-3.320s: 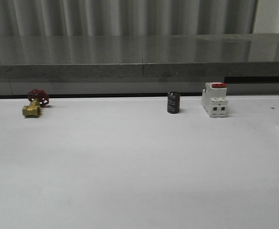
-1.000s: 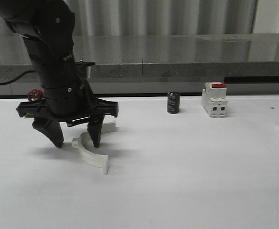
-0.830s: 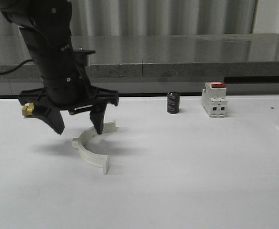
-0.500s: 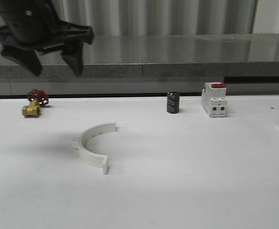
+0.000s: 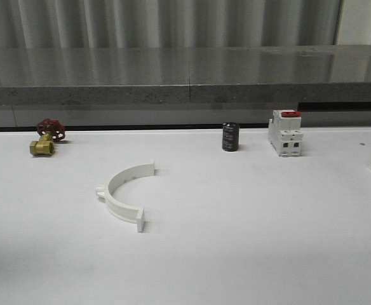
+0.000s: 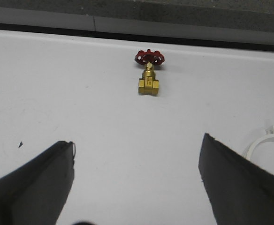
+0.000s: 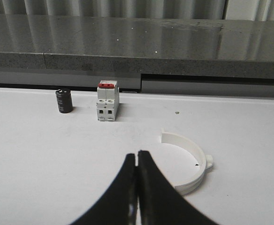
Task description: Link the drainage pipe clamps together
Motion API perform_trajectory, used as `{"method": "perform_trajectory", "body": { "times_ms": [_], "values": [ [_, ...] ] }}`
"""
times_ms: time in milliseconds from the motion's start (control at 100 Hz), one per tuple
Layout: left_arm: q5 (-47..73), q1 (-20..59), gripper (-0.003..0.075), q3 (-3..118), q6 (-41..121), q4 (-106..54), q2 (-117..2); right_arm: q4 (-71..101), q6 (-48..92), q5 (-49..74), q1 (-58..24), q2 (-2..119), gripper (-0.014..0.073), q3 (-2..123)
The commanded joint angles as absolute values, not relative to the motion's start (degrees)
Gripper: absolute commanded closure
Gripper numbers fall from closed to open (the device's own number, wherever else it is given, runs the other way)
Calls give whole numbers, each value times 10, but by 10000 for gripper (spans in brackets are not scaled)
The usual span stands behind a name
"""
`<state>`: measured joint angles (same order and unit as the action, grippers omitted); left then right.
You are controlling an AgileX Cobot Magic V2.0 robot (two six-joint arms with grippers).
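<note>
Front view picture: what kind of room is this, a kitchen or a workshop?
Probably a workshop or test bench, not a kitchen. On the white table lie hardware parts: a brass valve with a red handwheel, a circuit breaker and a white pipe clamp.

White clamp arc [image 5: 123, 194] on white table [image 5: 249, 222]; brass valve [image 5: 42, 147], red handwheel; black cylinder [image 5: 230, 136]; red-switched white breaker [image 5: 284, 133].

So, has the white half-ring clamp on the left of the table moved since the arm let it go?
No. In the front view the clamp lies in the same place and pose, at the same offset from the brass valve.
</note>
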<state>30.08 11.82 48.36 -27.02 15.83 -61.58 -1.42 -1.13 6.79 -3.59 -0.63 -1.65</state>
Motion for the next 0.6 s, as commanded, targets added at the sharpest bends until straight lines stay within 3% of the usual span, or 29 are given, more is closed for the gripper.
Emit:
{"method": "perform_trajectory", "body": {
  "times_ms": [0,450,590],
  "values": [
    [258,114,177,455,-268,162,-553,-18,-9,20,-37,-17,661,-5],
    [247,114,180,278,-268,149,-289,-18,-9,20,-37,-17,661,-5],
    [248,114,298,255,-265,150,-243,-18,-9,20,-37,-17,661,-5]
  ]
}}
